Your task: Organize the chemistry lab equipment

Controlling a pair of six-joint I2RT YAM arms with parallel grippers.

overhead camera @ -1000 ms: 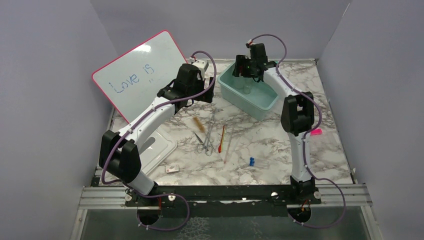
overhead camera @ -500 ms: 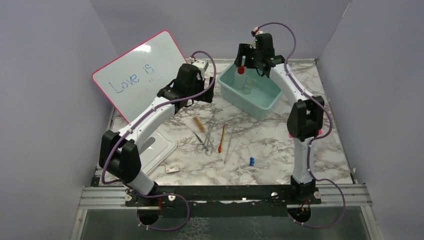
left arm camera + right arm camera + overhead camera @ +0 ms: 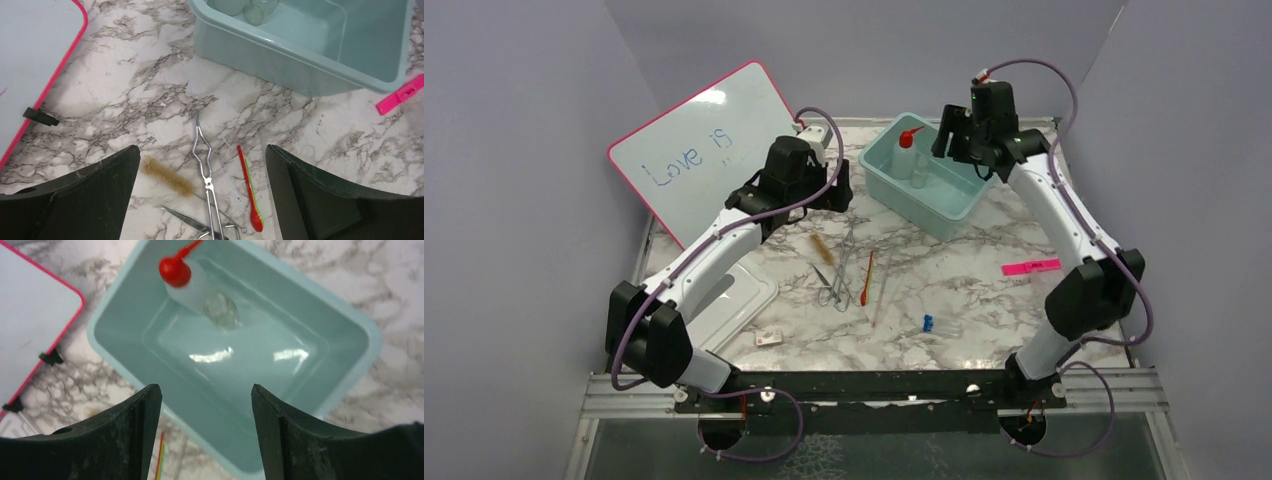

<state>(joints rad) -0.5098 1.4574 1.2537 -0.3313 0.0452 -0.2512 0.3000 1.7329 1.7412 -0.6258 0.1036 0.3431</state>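
A: What of the forceps in left wrist view?
B: Handles cut off by btm edge. Same w/ the tweezers, only one end shows.
A: And the squeeze bottle?
B: Right wrist view clips its nozzle tip at top edge. The clear item beside it is blurred, possibly a vial.
A: That blue thing on the bench?
B: Too small to ID from top view.
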